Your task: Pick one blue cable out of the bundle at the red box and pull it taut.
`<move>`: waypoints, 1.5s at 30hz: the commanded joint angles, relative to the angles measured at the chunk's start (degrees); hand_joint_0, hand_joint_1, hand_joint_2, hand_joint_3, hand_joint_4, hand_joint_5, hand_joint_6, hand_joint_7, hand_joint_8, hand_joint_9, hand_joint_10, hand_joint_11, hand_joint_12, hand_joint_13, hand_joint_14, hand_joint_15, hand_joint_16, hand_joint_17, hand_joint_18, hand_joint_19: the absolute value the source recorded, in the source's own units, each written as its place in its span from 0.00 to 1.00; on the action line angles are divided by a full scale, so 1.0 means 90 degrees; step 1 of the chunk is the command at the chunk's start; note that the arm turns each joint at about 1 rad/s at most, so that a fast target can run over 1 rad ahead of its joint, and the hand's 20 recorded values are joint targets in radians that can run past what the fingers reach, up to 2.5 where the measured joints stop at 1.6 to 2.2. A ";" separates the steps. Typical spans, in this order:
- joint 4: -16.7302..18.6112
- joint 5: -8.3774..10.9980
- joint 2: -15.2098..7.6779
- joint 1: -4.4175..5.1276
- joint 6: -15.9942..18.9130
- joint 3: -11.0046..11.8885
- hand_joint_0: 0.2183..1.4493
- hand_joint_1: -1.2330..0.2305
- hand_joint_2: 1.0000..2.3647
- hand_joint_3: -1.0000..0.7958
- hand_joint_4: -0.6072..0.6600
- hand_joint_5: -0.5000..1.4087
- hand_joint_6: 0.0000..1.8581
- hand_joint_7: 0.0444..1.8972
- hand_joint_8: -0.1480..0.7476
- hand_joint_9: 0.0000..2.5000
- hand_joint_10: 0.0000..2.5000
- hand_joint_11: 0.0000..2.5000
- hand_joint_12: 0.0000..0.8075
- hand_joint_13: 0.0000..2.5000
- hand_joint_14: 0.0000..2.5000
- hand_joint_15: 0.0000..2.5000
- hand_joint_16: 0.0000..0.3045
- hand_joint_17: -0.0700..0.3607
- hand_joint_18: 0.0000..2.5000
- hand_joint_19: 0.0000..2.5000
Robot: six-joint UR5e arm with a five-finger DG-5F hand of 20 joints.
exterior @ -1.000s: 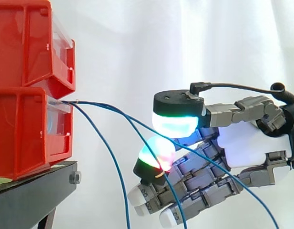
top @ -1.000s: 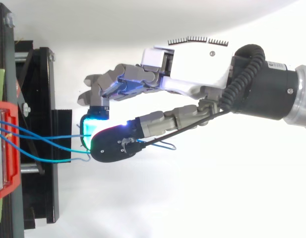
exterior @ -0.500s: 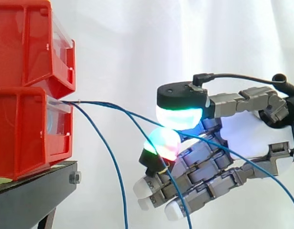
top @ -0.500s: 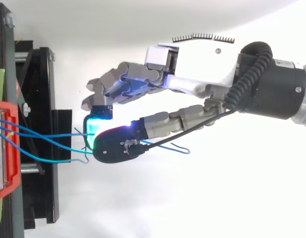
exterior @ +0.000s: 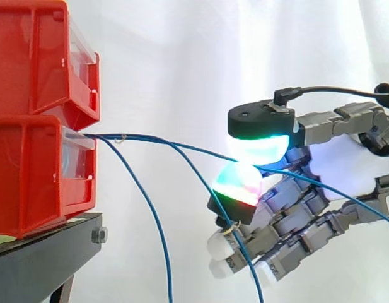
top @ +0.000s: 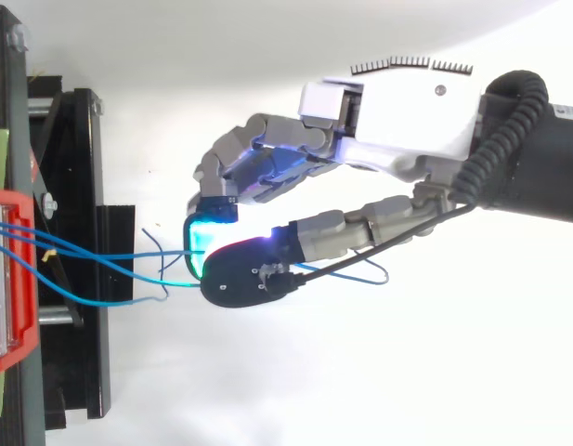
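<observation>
Several thin blue cables come out of the lower red box and fan out to the right. One blue cable runs nearly straight to my hand, pinched between the thumb pad glowing cyan-green and a finger pad glowing green and red. Past the pinch it trails off down to the right. In the top view my hand reaches in from the right, thumb and fingers curled on that cable. Two other cables hang slack down between box and hand.
A second red box is stacked above the lower one, both on a black stand at the left. The white curtain fills the background behind the hand.
My hand has moved to the right, away from the red box, with the cable still pinched. The held cable has drawn straighter and more of it shows between box and hand.
</observation>
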 commanded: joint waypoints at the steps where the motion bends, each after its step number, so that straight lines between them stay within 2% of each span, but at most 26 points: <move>1: -0.0202 -0.0003 0.0042 -0.0001 0.0006 0.0000 0.35 0.27 0.00 0.64 0.38 0.20 0.48 0.60 0.60 0.28 0.00 0.09 0.49 0.16 0.00 0.03 0.20 0.48 0.22 0.05; 6: -0.0309 0.0036 0.0150 0.0009 -0.0004 0.0000 0.35 0.27 0.00 0.64 0.38 0.20 0.49 0.59 0.60 0.28 0.00 0.09 0.49 0.16 0.00 0.03 0.20 0.48 0.22 0.05; 14: -0.0407 0.0017 0.0150 -0.0020 -0.0092 0.0000 0.35 0.28 0.00 0.63 0.38 0.20 0.49 0.57 0.60 0.28 0.00 0.09 0.49 0.16 0.00 0.03 0.20 0.48 0.21 0.06; 45: -0.0358 0.0027 0.0150 -0.0010 -0.0102 -0.0010 0.35 0.28 0.00 0.63 0.36 0.19 0.49 0.58 0.59 0.27 0.00 0.09 0.48 0.15 0.00 0.03 0.20 0.48 0.21 0.06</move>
